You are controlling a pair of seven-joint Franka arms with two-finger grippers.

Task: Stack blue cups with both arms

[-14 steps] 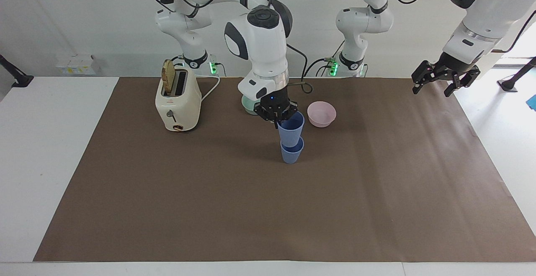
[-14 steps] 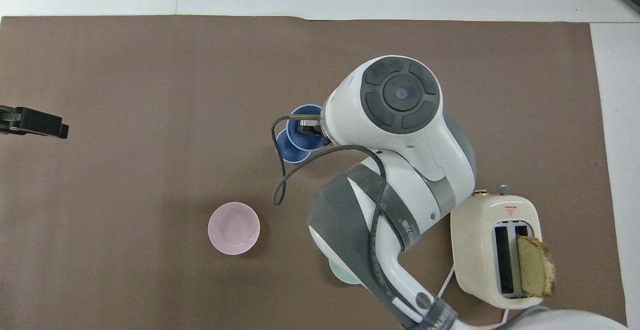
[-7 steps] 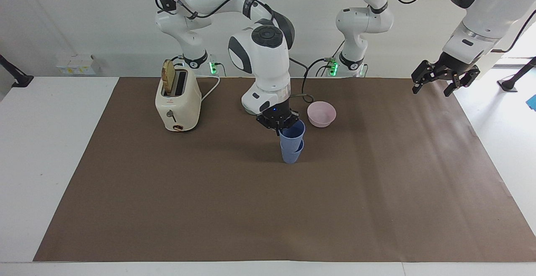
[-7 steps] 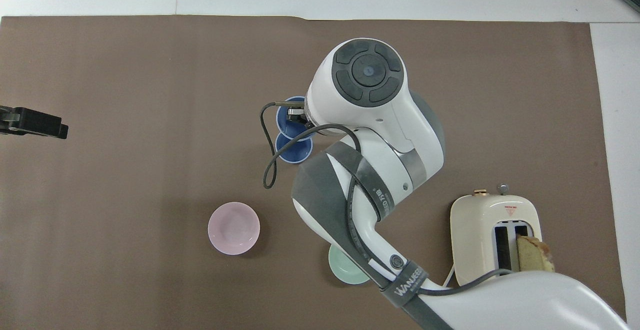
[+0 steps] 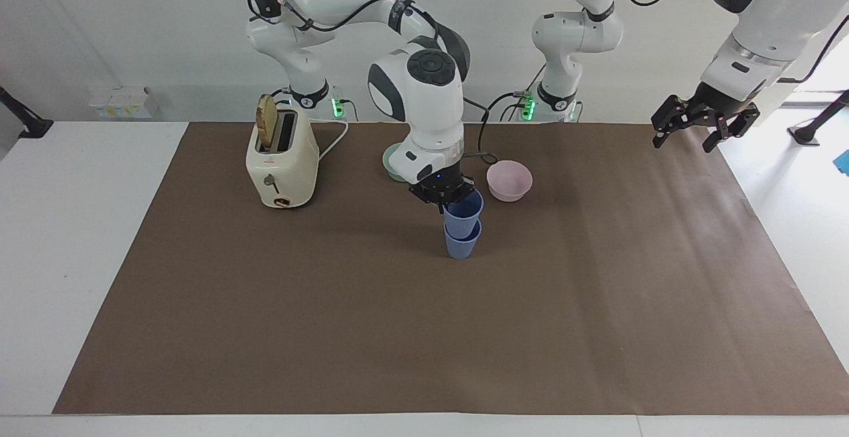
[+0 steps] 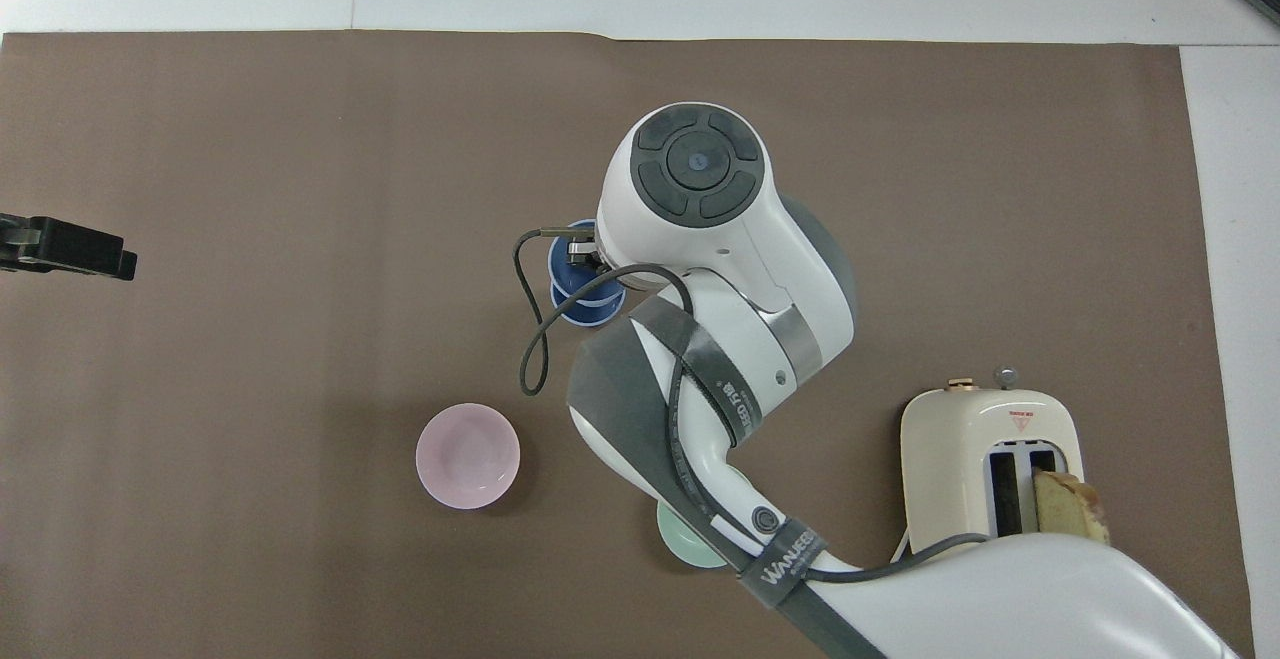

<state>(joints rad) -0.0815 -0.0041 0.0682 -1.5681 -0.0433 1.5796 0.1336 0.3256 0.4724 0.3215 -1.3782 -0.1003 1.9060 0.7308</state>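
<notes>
Two blue cups stand nested near the middle of the brown mat. The lower blue cup (image 5: 461, 245) (image 6: 588, 313) rests on the mat. The upper blue cup (image 5: 464, 214) (image 6: 568, 275) sits partly inside it, its rim pinched by my right gripper (image 5: 443, 201) (image 6: 590, 255), which is shut on that rim. In the overhead view the right arm's wrist covers much of both cups. My left gripper (image 5: 686, 133) (image 6: 70, 247) waits open in the air over the mat's edge at the left arm's end of the table.
A pink bowl (image 5: 509, 180) (image 6: 468, 456) sits nearer to the robots than the cups. A teal-green bowl (image 5: 392, 160) (image 6: 685, 541) shows partly past the right arm. A cream toaster (image 5: 282, 162) (image 6: 990, 499) with a slice of bread stands toward the right arm's end.
The right gripper has lowered the upper cup deeper into the lower one. The right arm's elbow has shifted. The left arm has not moved.
</notes>
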